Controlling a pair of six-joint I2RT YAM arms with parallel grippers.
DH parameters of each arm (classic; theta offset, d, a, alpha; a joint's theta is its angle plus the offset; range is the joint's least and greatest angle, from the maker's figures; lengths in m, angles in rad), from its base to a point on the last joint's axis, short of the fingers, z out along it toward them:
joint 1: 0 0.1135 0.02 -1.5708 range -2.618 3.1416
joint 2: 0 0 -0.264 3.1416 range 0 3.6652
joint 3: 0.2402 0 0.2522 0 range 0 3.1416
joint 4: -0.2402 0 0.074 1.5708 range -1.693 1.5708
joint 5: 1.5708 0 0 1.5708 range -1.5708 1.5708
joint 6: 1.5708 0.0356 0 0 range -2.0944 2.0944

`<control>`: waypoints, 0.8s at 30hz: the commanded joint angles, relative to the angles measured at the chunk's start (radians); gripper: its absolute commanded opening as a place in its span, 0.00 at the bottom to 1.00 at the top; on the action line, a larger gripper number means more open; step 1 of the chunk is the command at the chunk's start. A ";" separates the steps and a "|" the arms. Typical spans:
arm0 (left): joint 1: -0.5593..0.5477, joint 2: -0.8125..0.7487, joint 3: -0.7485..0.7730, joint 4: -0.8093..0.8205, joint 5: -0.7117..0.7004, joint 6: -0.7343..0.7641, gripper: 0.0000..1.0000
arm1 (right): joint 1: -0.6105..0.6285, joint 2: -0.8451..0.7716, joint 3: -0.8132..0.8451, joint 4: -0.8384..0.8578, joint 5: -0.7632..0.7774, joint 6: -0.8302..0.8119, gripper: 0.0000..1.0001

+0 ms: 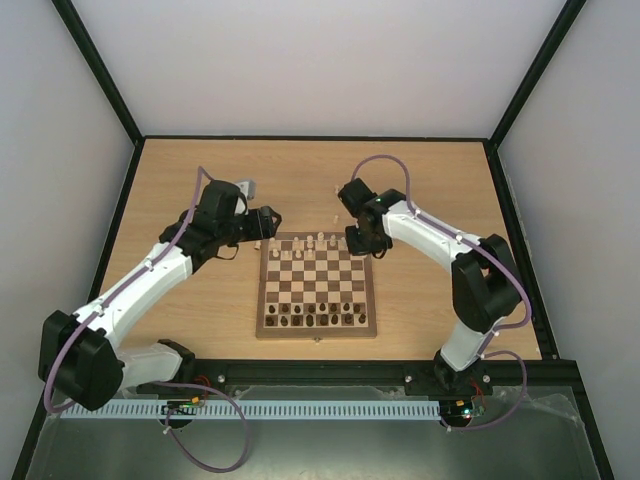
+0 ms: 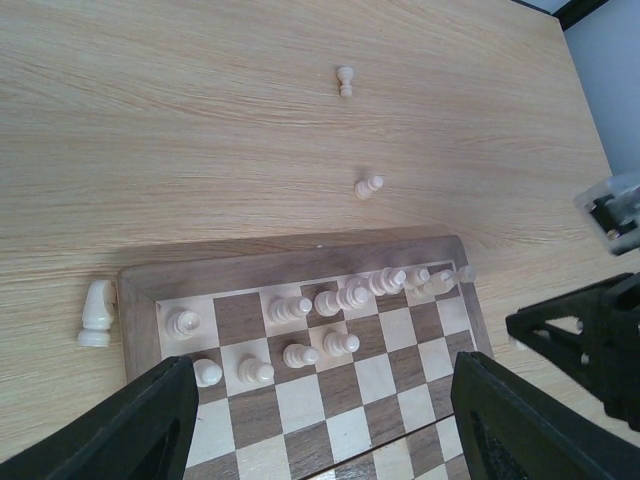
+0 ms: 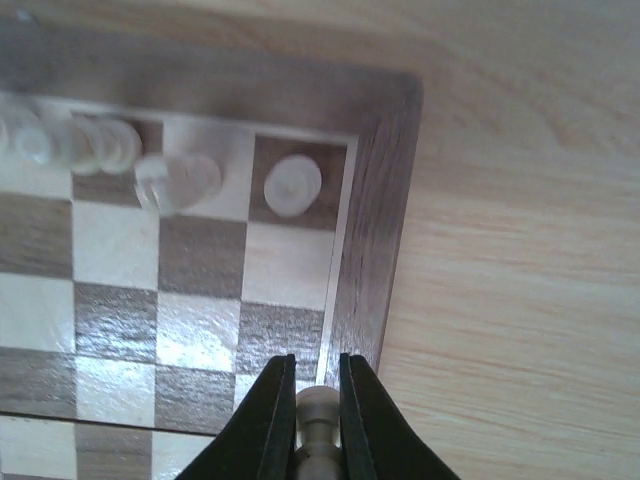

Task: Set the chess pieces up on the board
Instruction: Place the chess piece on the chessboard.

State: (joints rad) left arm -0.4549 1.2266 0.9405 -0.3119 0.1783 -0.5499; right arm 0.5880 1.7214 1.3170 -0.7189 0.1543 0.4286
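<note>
The board (image 1: 318, 284) lies between my two arms. Several cream chess pieces (image 1: 312, 243) stand along its far rows, seen close in the left wrist view (image 2: 340, 300). A cream knight (image 2: 97, 312) rests on the table by the board's corner, and two pawns (image 2: 369, 186) (image 2: 345, 80) stand on the table beyond it. My left gripper (image 2: 320, 440) hovers open over the far rows, holding nothing. My right gripper (image 3: 317, 385) is shut on a cream pawn (image 3: 318, 412) above the board's frame (image 3: 375, 230), close to a corner piece (image 3: 293, 185).
Dark brown chessmen (image 1: 320, 318) fill the two near rows of the board. In the left wrist view the right arm (image 2: 590, 340) shows at the right edge. Black rails border the table at the back and sides.
</note>
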 commanded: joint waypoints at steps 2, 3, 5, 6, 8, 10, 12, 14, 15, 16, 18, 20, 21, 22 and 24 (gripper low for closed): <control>0.002 -0.029 -0.009 -0.020 -0.010 0.000 0.72 | 0.007 -0.018 -0.056 0.010 -0.010 0.029 0.08; 0.002 -0.030 -0.009 -0.022 -0.012 0.000 0.72 | 0.007 -0.011 -0.055 0.018 -0.013 0.029 0.08; 0.002 -0.032 -0.012 -0.025 -0.016 0.001 0.72 | 0.007 0.006 -0.049 0.033 -0.015 0.026 0.09; 0.002 -0.034 -0.013 -0.026 -0.018 0.001 0.72 | 0.006 0.016 -0.042 0.038 -0.014 0.024 0.10; 0.002 -0.035 -0.017 -0.025 -0.022 0.002 0.72 | 0.007 0.039 -0.028 0.043 -0.008 0.020 0.11; 0.002 -0.036 -0.018 -0.026 -0.024 0.001 0.72 | 0.007 0.059 -0.019 0.055 -0.009 0.018 0.11; 0.002 -0.035 -0.019 -0.026 -0.025 0.001 0.72 | 0.007 0.082 -0.003 0.058 -0.011 0.014 0.11; 0.002 -0.033 -0.019 -0.024 -0.025 0.002 0.72 | 0.007 0.097 0.007 0.063 -0.008 0.012 0.11; 0.002 -0.033 -0.019 -0.023 -0.025 0.002 0.72 | 0.007 0.105 0.012 0.065 -0.007 0.011 0.11; 0.002 -0.032 -0.019 -0.022 -0.026 0.002 0.72 | 0.007 0.112 0.018 0.067 -0.007 0.009 0.11; 0.003 -0.029 -0.019 -0.021 -0.026 0.002 0.72 | 0.007 0.129 0.033 0.065 -0.005 0.006 0.11; 0.002 -0.026 -0.020 -0.020 -0.026 0.003 0.72 | 0.007 0.143 0.044 0.064 -0.005 0.004 0.11; 0.002 -0.026 -0.021 -0.020 -0.027 0.004 0.72 | 0.007 0.148 0.047 0.064 -0.005 0.003 0.11; 0.003 -0.026 -0.022 -0.019 -0.027 0.004 0.72 | 0.007 0.155 0.051 0.064 -0.006 0.002 0.11; 0.004 -0.026 -0.024 -0.019 -0.028 0.004 0.72 | 0.007 0.166 0.057 0.065 -0.010 0.000 0.11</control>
State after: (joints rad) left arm -0.4549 1.2087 0.9298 -0.3267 0.1627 -0.5495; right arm 0.5961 1.8591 1.3411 -0.6357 0.1398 0.4343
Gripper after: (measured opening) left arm 0.719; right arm 0.115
